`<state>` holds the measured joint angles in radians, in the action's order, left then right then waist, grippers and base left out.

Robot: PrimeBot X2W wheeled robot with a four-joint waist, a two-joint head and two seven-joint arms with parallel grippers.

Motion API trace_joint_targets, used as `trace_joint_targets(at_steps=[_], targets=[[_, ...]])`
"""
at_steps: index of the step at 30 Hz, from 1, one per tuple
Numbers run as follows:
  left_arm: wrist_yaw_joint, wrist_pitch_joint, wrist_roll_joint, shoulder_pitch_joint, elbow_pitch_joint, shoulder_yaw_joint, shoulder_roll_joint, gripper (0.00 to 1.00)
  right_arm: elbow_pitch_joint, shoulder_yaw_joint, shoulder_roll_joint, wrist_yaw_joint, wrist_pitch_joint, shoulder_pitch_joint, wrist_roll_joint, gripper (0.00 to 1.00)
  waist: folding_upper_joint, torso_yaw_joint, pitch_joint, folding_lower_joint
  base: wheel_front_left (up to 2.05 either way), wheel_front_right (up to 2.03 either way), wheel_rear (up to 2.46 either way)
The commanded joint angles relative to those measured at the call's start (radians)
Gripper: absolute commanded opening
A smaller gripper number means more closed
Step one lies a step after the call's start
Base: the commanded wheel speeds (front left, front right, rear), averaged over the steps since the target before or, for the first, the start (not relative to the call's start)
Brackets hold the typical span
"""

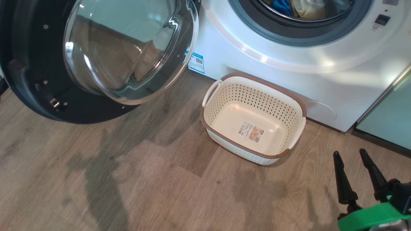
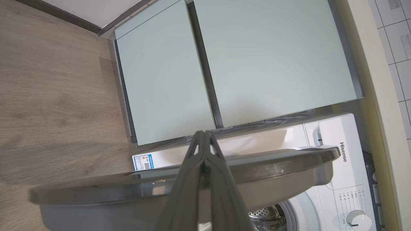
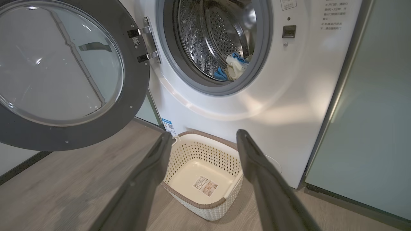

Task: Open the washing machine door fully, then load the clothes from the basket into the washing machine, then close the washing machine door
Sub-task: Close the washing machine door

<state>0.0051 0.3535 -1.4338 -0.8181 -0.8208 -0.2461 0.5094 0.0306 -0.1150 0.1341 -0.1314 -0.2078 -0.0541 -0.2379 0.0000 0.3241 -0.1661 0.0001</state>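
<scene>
Clothes [image 3: 233, 65] in drum [image 3: 208, 38] | basket [image 1: 253, 98] empty, ahead of right gripper [image 1: 349, 153], jaws wide, holding nothing | left gripper [image 2: 203, 134] pinched shut beside washing machine door [image 1: 128, 54], open: closing remains

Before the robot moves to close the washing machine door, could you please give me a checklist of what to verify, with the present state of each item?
1. Basket empty: ok.
2. Clothes inside the drum, none over the grey ring: ok.
3. Washing machine door open, its swing above the basket: ok, as it appears.
4. Left end effector shut, at the door's outer edge: ok.
5. Left end effector touching the door: cannot tell.
6. Right end effector open, empty, raised, back from the basket: ok.
</scene>
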Motion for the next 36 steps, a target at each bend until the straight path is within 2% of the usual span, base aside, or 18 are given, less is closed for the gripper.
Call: trace_joint_targets(at_steps=[1, 19, 36], targets=[[-0.014, 0.010, 0.009, -0.007, 0.025, -0.013, 0.053, 0.00, -0.036, -0.016, 0.025, 0.001, 0.002, 0.037, -0.011, 1.00, 0.0000, -0.001, -0.003, -0.0001, 0.00, 0.00, 0.00], [-0.043, 0.126, -0.037, 0.032, 0.069, -0.005, 0.024, 0.00, -0.031, -0.014, 0.024, 0.001, 0.002, 0.044, -0.019, 1.00, 0.0000, 0.009, -0.004, -0.0001, 0.00, 0.00, 0.00], [-0.091, 0.326, -0.160, 0.139, 0.197, -0.022, -0.037, 0.00, -0.024, -0.015, 0.015, 0.001, 0.000, 0.044, -0.018, 1.00, 0.0000, 0.019, 0.013, -0.0001, 0.00, 0.00, 0.00]])
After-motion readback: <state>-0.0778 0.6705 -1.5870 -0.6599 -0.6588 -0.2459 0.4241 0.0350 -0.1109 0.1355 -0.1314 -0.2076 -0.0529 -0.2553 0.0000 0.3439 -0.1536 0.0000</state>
